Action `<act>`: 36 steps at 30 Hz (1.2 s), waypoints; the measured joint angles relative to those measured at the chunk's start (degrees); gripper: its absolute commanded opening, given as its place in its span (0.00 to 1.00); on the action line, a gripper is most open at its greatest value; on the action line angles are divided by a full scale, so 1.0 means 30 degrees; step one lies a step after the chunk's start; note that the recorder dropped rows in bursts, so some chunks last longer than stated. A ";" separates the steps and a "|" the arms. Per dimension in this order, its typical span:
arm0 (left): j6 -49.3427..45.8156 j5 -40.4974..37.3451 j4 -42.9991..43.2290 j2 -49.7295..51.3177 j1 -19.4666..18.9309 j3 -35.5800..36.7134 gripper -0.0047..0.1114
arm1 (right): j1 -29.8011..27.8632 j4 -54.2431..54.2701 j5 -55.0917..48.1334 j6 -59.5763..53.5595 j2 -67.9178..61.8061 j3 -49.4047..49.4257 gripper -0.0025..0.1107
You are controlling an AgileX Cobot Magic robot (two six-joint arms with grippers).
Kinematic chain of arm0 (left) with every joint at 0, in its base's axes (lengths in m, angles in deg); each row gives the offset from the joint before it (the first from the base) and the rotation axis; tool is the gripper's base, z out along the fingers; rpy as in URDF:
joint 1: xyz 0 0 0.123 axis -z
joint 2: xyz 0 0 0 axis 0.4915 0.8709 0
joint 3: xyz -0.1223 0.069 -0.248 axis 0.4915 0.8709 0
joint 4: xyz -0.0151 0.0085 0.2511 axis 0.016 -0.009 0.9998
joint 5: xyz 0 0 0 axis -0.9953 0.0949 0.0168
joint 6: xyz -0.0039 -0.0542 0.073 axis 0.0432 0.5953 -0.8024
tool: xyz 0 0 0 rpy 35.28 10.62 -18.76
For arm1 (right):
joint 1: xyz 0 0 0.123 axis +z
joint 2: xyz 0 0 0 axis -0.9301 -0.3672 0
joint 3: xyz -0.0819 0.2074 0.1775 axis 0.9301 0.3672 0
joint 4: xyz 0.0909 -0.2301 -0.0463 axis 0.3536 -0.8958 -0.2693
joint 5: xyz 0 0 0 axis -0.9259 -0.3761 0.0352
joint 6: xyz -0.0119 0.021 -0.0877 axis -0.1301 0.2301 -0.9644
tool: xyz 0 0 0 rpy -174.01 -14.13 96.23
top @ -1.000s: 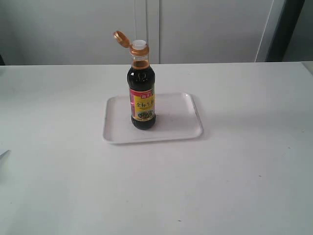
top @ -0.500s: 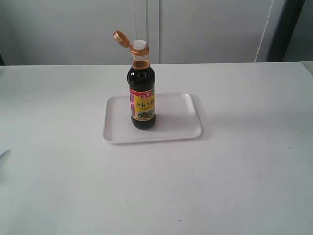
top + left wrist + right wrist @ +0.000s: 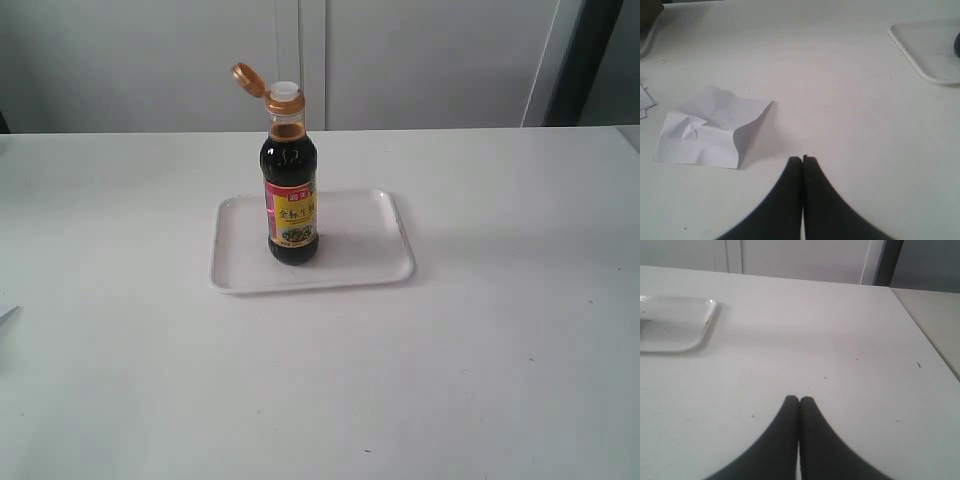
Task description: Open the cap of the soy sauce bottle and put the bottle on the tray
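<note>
The soy sauce bottle [image 3: 291,200] stands up straight on the tray [image 3: 370,240], and its cap [image 3: 247,78] is flipped open. It looks full, so it is probably heavy, smooth and easy to spill. Hold it around the label. The left gripper [image 3: 802,159] and right gripper [image 3: 799,400] are pinched closed and hold nothing.

One soy sauce bottle [image 3: 290,200], one cap [image 3: 247,78], one tray [image 3: 370,240] and one crumpled paper [image 3: 710,127] share one table [image 3: 500,350] with two grippers, left gripper [image 3: 802,159] and right gripper [image 3: 799,399].
</note>
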 measured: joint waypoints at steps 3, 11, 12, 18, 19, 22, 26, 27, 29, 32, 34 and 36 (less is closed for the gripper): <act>0.0000 0.0000 0.0000 0.0000 0.0000 0.0000 0.04 | 0.0000 0.0000 -0.0038 0.0000 0.0000 0.0000 0.02; 0.0000 0.0000 0.0000 0.0000 0.0000 0.0000 0.04 | 0.0000 0.0000 -0.0038 0.0000 0.0000 0.0000 0.02; 0.0000 0.0000 0.0000 0.0000 0.0000 0.0000 0.04 | 0.0000 0.0000 -0.0038 0.0000 0.0000 0.0000 0.02; 0.0000 0.0000 0.0000 0.0000 0.0000 0.0000 0.04 | 0.0000 0.0000 -0.0074 0.0000 0.0000 0.0000 0.02; 0.0000 0.0000 0.0000 0.0000 0.0000 0.0000 0.04 | 0.0000 0.0000 -0.0074 0.0000 0.0000 0.0000 0.02; 0.0000 0.0000 0.0000 0.0000 0.0000 0.0000 0.04 | 0.0000 0.0000 -0.0074 0.0248 0.0000 0.0000 0.02; 0.0000 0.0000 0.0000 0.0000 0.0000 0.0000 0.04 | 0.0000 0.0000 -0.0074 0.0279 0.0000 0.0000 0.02; 0.0000 0.0000 0.0000 0.0000 0.0000 0.0000 0.04 | 0.0000 0.0000 -0.0074 0.0279 0.0000 0.0000 0.02; 0.0000 0.0000 0.0000 0.0000 0.0000 0.0000 0.04 | 0.0000 0.0000 -0.0074 0.0279 0.0000 0.0000 0.02; 0.0000 0.0000 0.0000 0.0000 0.0000 0.0000 0.04 | 0.0000 0.0000 -0.0074 0.0279 0.0000 0.0000 0.02; 0.0000 0.0000 0.0000 0.0000 0.0000 0.0000 0.04 | 0.0000 0.0000 -0.0074 0.0279 0.0000 0.0000 0.02; 0.0000 0.0000 0.0000 0.0000 0.0000 0.0000 0.04 | 0.0000 0.0000 -0.0074 0.0279 0.0000 0.0000 0.02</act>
